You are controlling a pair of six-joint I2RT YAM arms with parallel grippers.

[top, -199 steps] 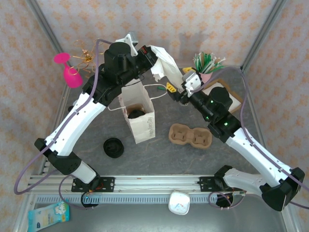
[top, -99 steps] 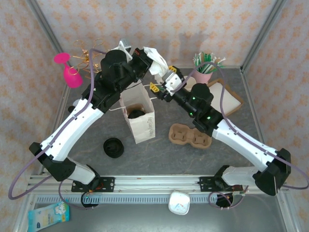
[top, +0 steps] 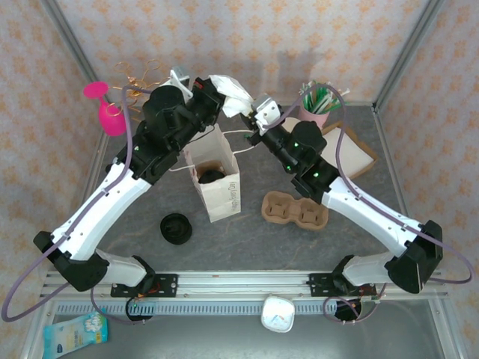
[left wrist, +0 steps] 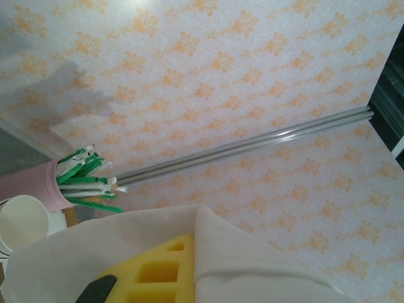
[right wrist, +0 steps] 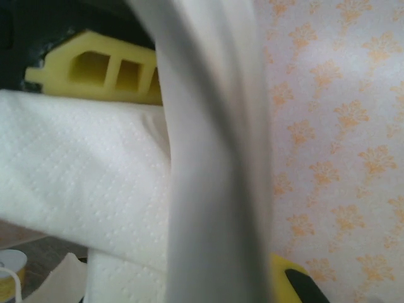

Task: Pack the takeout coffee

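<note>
Apparently the takeout coffee [top: 212, 176] sits lid-up inside the white bag [top: 223, 200].

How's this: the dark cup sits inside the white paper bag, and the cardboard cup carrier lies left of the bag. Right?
Not quite: the top view shows the cardboard cup carrier lying right of the white paper bag. The dark cup does sit inside the bag.

Nothing legible: small dark print down the side of the white paper bag [top: 227, 196] and on the blue packet [top: 75, 330], too blurred.
</note>
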